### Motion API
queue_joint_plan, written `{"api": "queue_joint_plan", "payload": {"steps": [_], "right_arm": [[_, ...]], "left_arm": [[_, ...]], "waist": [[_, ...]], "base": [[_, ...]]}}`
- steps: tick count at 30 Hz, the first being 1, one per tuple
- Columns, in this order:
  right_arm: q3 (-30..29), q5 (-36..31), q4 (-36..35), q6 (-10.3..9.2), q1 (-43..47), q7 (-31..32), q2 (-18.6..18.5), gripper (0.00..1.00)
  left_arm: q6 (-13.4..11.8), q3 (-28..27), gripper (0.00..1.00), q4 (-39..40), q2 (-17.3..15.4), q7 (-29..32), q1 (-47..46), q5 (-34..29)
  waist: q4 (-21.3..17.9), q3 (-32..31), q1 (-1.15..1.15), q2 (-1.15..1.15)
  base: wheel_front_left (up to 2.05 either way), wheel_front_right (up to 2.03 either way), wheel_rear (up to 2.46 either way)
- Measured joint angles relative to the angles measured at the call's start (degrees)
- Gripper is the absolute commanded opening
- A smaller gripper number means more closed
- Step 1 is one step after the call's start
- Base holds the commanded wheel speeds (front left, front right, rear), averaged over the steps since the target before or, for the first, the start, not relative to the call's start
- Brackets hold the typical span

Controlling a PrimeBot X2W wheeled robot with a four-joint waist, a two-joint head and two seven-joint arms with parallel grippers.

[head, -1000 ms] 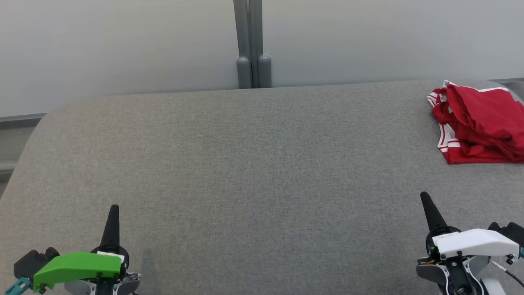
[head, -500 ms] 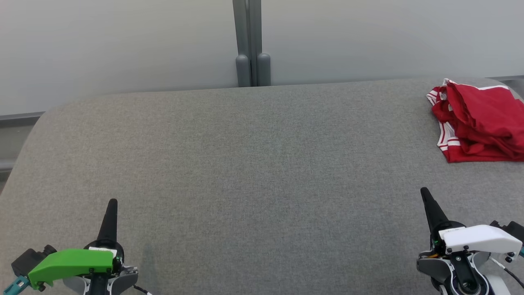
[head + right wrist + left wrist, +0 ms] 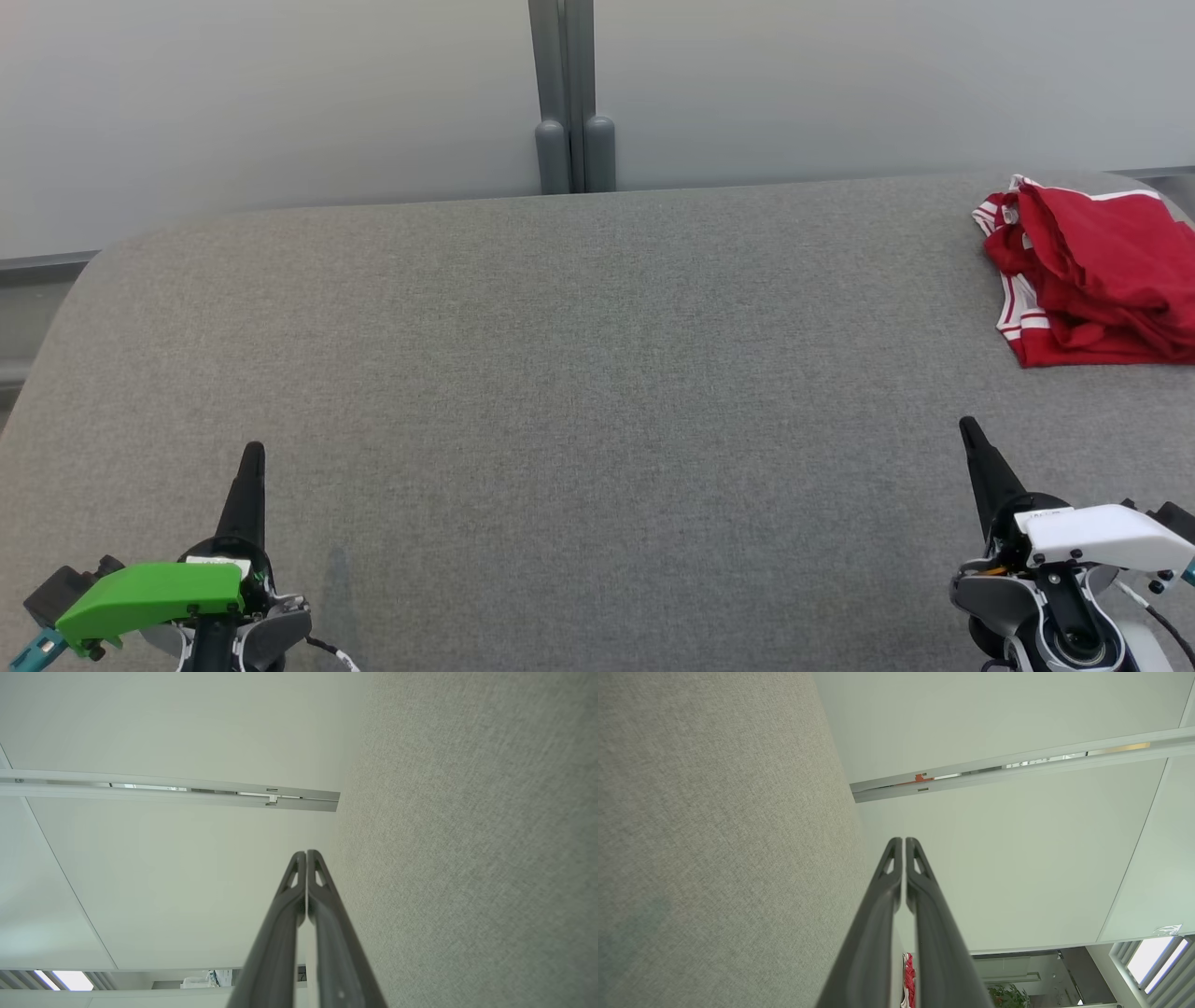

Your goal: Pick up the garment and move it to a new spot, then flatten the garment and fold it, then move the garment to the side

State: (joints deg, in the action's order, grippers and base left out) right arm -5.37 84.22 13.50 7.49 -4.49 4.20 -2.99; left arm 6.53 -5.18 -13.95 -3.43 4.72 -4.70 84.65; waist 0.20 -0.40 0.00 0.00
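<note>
Finds the red, white-striped garment (image 3: 1092,280) bunched at the far right edge of the table (image 3: 560,373), well apart from the left end effector (image 3: 252,459) and right end effector (image 3: 969,434), both pressed together. Risks pinching a single layer among hidden folds, or nudging it over the edge.

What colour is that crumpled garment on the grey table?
Red with white stripes along its edges; the garment shows best in the head view.

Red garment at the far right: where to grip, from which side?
I'd pinch the bunched folds at the middle of the red garment, from above with the right gripper, the nearer one, opened first. It is a crumpled heap; its striped hem is bunched in at the left.
</note>
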Motion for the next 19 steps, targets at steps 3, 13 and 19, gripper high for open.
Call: {"api": "queue_joint_plan", "payload": {"steps": [3,13,19], "right_arm": [[-0.1,1.1,0.1,0.0,-0.3,0.3,0.0,0.0],[-0.5,5.0,0.3,-0.01,-0.9,1.3,0.0,0.0],[-0.7,7.3,0.4,-0.01,-1.2,1.8,0.0,0.0]], "left_arm": [[0.1,-0.2,0.0,0.0,0.1,0.3,-0.1,1.1],[0.5,-0.8,0.0,-0.1,0.4,1.1,-0.7,4.7],[0.7,-1.2,0.0,-0.1,0.5,1.7,-1.0,6.6]], "waist": [[0.0,0.1,0.0,0.0],[-0.1,0.4,0.0,0.0],[-0.2,0.5,0.0,0.0]], "base": [[0.0,0.0,0.0],[0.0,0.0,0.0],[0.0,0.0,0.0]]}}
